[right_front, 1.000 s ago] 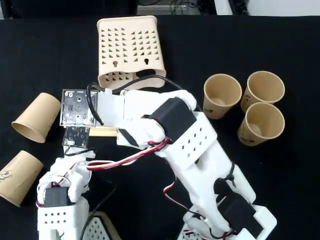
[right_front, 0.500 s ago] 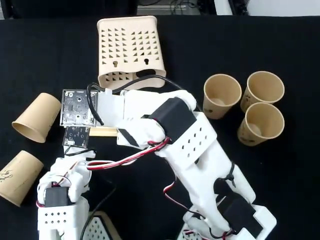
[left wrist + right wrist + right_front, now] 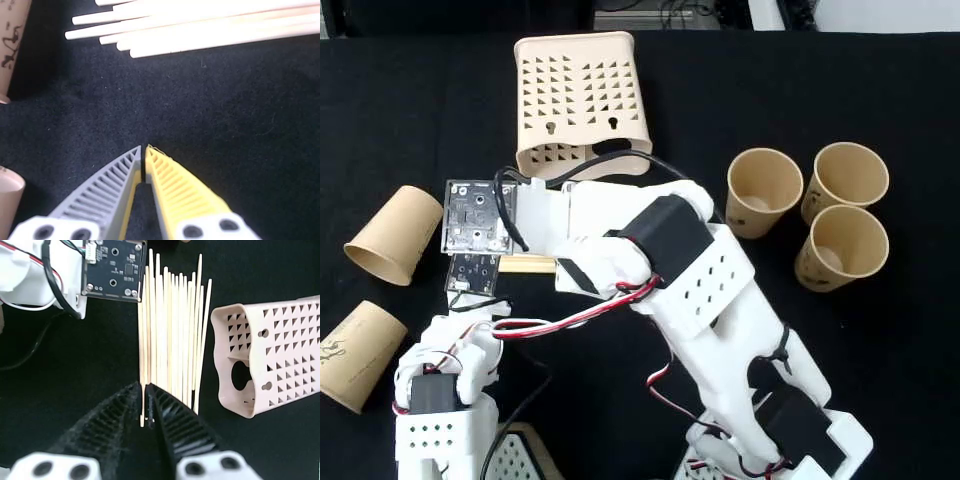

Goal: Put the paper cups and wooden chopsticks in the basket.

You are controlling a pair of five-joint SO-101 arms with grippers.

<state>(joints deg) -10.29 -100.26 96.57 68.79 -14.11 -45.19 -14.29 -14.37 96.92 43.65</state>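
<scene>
Near the middle left of the high view, the wooden chopsticks (image 3: 526, 264) lie flat on the black worktop (image 3: 890, 380), mostly hidden under the two arms' wrists. Seen from the right wrist, they form a flat row of sticks. The right jaws are shut on nothing, high above the near end of the outermost stick, and the other sticks lie just beside it, on the side toward the basket (image 3: 582, 100). The left jaws are pressed together with nothing between them. They sit low over bare cloth, apart from the stick tips ahead of them. At upper centre the basket has a perforated face turned up. Three upright paper cups (image 3: 765, 190) cluster at the right. Two tipped paper cups (image 3: 392, 235) lie on their sides at the left edge.
</scene>
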